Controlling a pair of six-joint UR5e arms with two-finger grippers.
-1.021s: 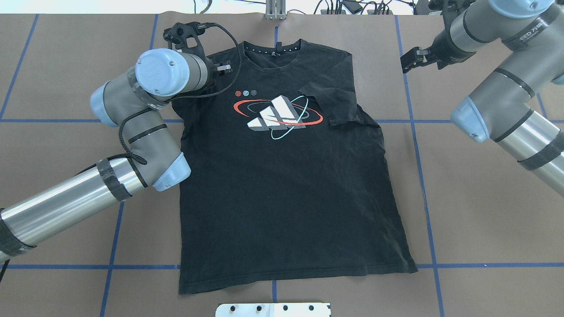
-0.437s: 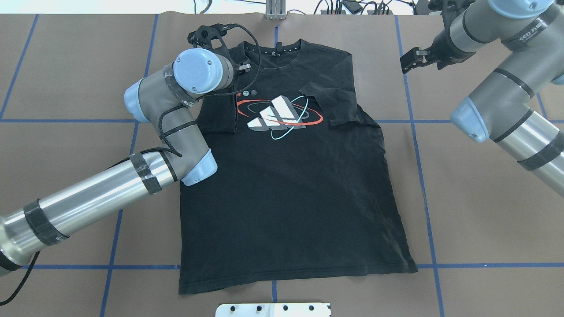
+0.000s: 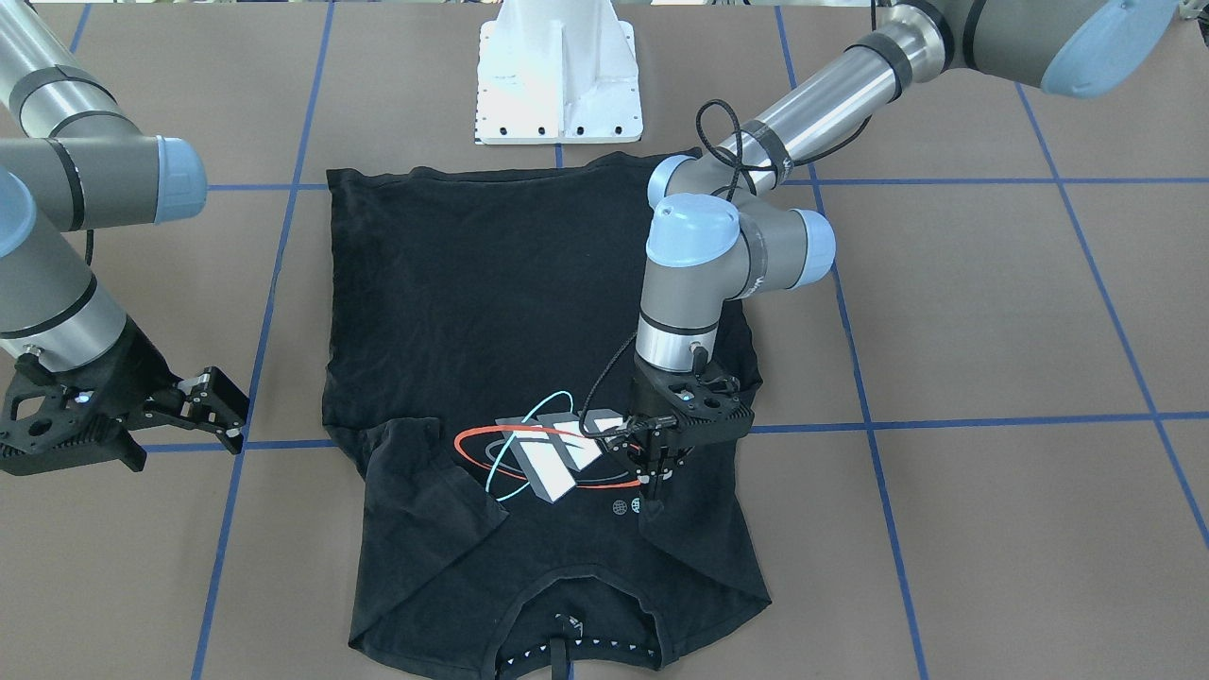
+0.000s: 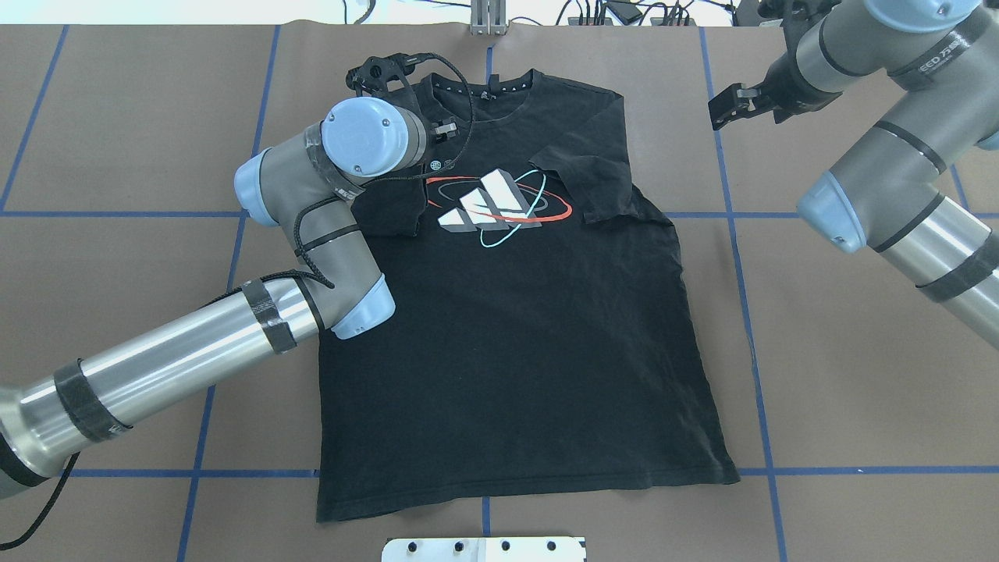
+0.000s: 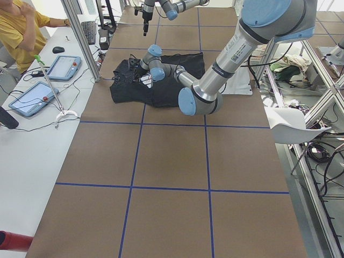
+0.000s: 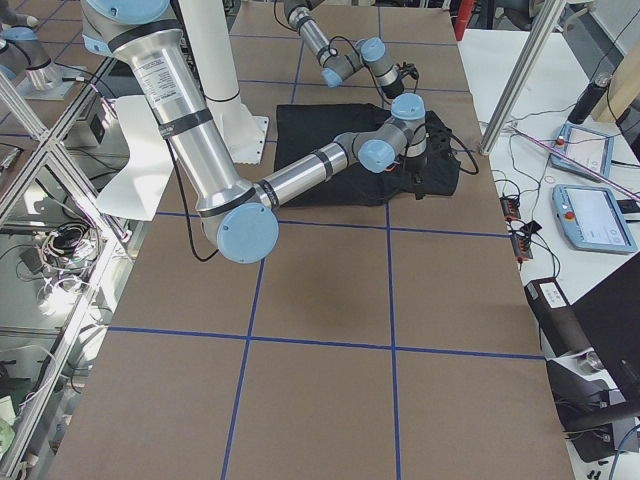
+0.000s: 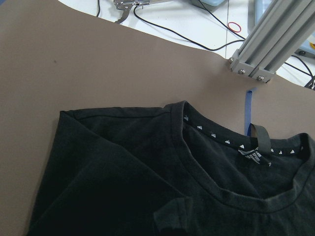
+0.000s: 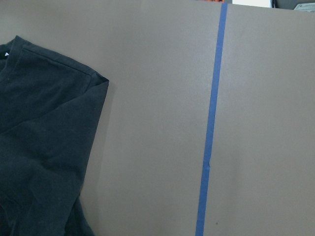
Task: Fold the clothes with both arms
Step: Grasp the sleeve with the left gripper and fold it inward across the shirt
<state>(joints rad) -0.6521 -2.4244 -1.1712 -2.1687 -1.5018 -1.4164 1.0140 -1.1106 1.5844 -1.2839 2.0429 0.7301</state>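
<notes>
Found black T-shirt (image 4: 515,351) spread flat, print side up, on brown tabletop (image 4: 819,351), with collar (image 4: 488,87) at the edge far from the robot and hem toward its base. Noted both sleeves turned inward over the chest, one on either side of the logo (image 4: 499,201). Observed left claw (image 3: 652,496) pointing down at a slant just beside the logo, closed tight on a pinch of the sleeve fabric on that side. Recorded right claw (image 3: 222,411) hovering well above bare tabletop near the shirt's other shoulder, parted and holding nothing. Saw in right wrist view only tabletop, a blue tape line (image 8: 209,123) and that shoulder.
</notes>
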